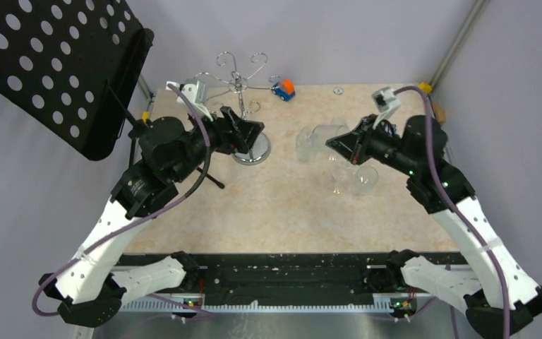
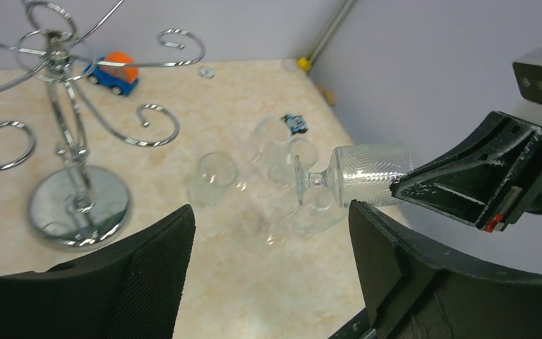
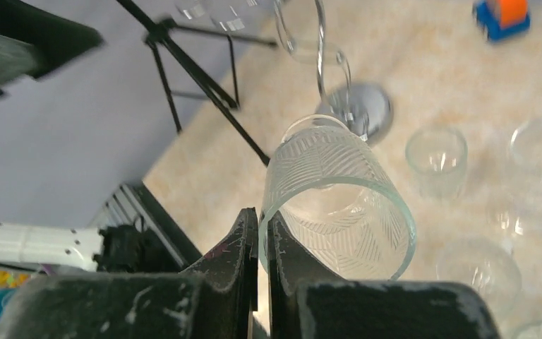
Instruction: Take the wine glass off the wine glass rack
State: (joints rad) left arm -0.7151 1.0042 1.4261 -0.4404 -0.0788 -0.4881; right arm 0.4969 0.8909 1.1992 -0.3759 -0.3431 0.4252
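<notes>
The wine glass, clear with an etched pattern, is held on its side above the table, right of the chrome wine glass rack. My right gripper is shut on its rim, one finger inside the bowl and one outside, as the right wrist view shows on the glass. In the left wrist view the glass points its foot toward the rack. The rack's visible curled arms hold no glass. My left gripper is open and empty beside the rack's disc base.
Several other clear glasses stand on the table under and right of the held glass. A blue and orange toy car sits at the back. The black perforated music stand rises at the back left, its tripod legs beside the rack.
</notes>
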